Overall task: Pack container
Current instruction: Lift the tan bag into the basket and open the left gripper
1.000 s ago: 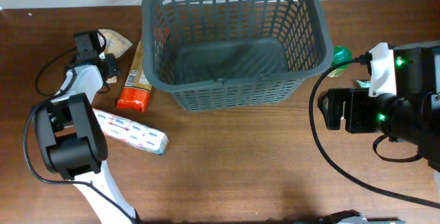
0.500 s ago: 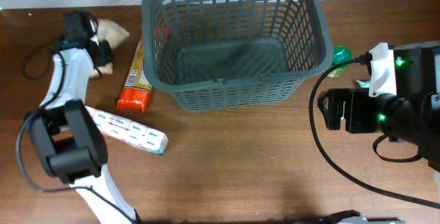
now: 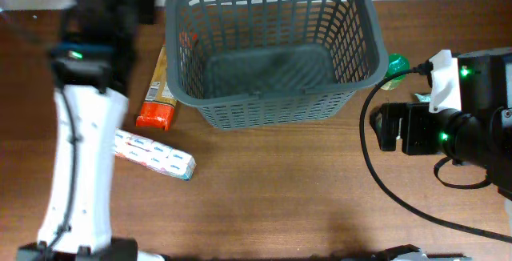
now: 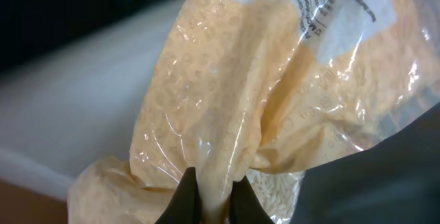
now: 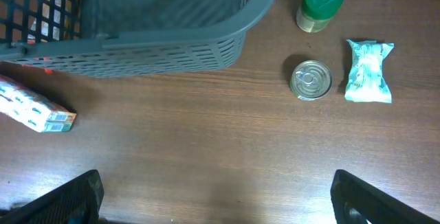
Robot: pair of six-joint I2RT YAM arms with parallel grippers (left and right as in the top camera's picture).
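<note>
The dark grey slotted basket (image 3: 272,110) stands at the back centre of the table, and its near wall also shows in the right wrist view (image 5: 137,52). My left gripper (image 4: 214,198) is shut on a clear bag of rice (image 4: 275,80), pinching a fold so the bag hangs lifted. In the overhead view the left arm (image 3: 96,21) is raised at the far left, beside the basket's left corner, and hides the bag. My right gripper (image 5: 216,189) is open and empty over bare table to the right of the basket (image 3: 388,127).
An orange-red packet (image 3: 157,93) lies against the basket's left wall. A blue-and-white patterned pack (image 3: 156,153) lies in front of it. Right of the basket are a green-lidded jar (image 5: 317,5), a tin can (image 5: 311,80) and a pale green packet (image 5: 368,71).
My left gripper has lifted the rice bag off the table at the far left and risen high, towards the basket's left corner. The right arm has not moved.
</note>
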